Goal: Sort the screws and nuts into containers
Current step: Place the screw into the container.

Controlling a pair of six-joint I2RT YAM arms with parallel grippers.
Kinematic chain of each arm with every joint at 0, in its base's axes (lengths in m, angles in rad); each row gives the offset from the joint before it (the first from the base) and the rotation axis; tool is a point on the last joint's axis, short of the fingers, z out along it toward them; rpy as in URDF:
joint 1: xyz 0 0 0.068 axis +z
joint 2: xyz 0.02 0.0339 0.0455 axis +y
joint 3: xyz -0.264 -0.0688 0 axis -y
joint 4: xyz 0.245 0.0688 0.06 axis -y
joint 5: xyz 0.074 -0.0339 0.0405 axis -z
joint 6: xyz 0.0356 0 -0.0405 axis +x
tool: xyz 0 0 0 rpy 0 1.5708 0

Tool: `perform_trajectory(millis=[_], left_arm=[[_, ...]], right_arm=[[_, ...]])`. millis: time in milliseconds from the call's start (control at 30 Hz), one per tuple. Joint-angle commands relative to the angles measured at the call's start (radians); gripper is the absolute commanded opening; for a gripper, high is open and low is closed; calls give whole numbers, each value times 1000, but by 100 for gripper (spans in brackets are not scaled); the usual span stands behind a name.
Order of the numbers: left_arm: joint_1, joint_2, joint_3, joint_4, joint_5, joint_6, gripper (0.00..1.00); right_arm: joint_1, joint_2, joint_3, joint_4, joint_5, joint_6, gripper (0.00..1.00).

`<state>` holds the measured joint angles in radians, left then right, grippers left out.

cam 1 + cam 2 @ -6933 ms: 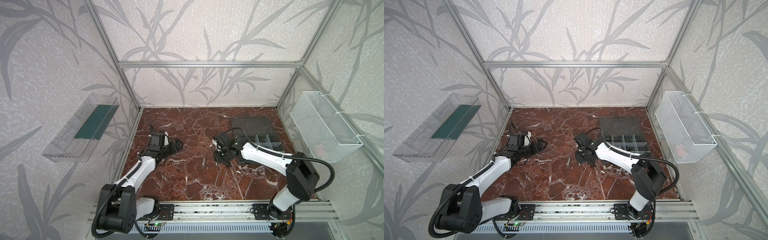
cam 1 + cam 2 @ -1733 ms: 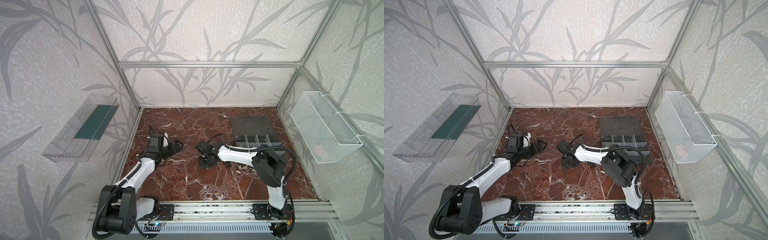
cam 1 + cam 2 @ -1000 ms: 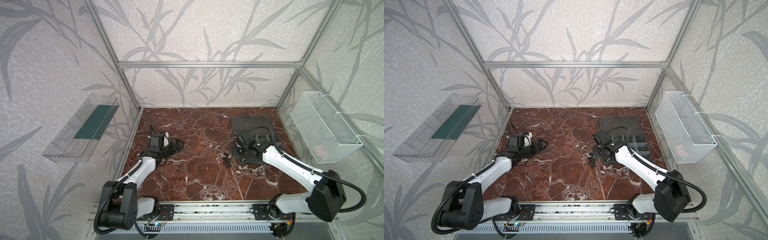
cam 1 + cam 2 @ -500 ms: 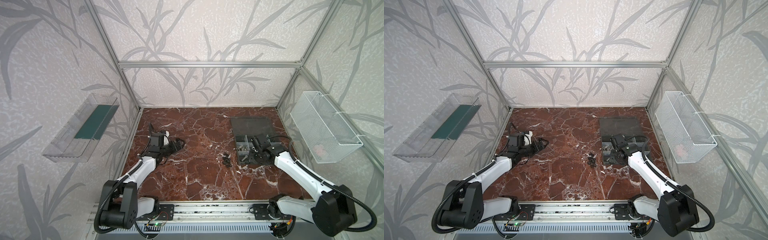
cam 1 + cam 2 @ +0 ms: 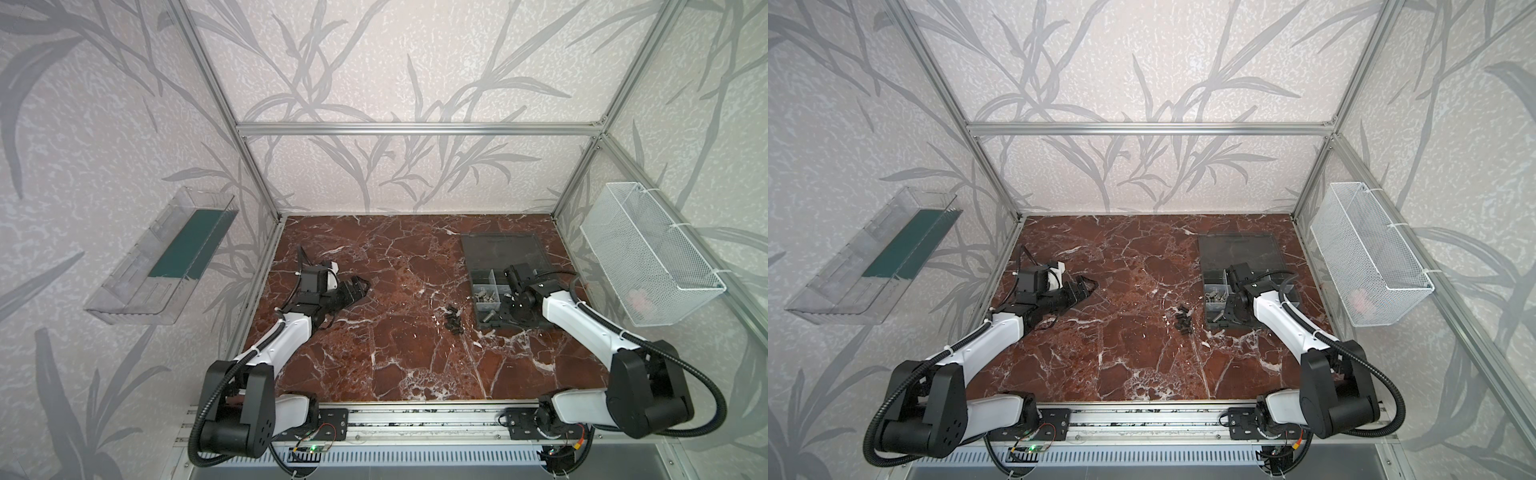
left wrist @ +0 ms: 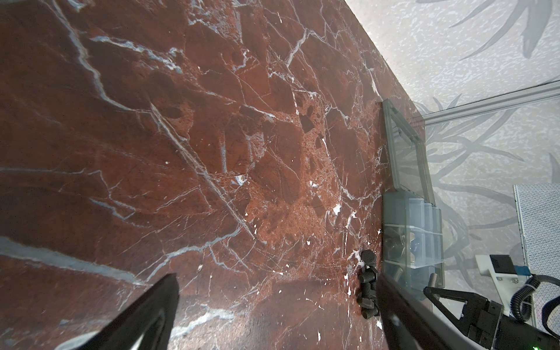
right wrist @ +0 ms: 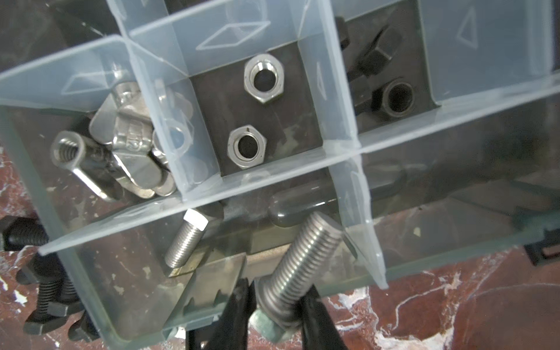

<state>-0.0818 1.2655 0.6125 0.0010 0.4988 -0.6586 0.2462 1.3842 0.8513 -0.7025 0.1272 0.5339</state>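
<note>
The right tool (image 7: 274, 298), moved to the containers (image 7: 127, 223), is clamped on a screw (image 7: 303, 257); released early, it would be dropped short.

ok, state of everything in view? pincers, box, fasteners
right pincer: shut on large silver bolt, above organiser box front edge
left pincer: open, empty
lid: open, lying flat
black screws: loose on table, outside the organiser box
small silver bolt: lying in front compartment
silver nuts: two, flat in one compartment
black nuts: in the next compartment
</note>
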Motion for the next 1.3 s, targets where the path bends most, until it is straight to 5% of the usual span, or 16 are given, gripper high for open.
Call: perform_trajectory(millis=[0, 733, 767, 833, 933, 1133, 1267], left_arm=[[7, -10, -3, -11, -10, 0, 99], [10, -38, -3, -38, -26, 10, 99], [10, -36, -3, -38, -24, 10, 99], [11, -32, -2, -35, -22, 8, 99], [11, -28, 1, -33, -17, 6, 99], [11, -27, 4, -32, -17, 5, 99], [10, -17, 7, -19, -7, -3, 99]], right_arm=[[-4, 32, 29, 13, -25, -12, 0], [-5, 70, 42, 29, -30, -35, 3], [-5, 72, 44, 27, -32, -38, 7], [-5, 73, 55, 10, -25, -45, 32], [-5, 56, 71, -18, -9, -61, 50], [-5, -14, 111, -53, -41, -121, 61], [-4, -101, 108, -6, -185, -201, 64]])
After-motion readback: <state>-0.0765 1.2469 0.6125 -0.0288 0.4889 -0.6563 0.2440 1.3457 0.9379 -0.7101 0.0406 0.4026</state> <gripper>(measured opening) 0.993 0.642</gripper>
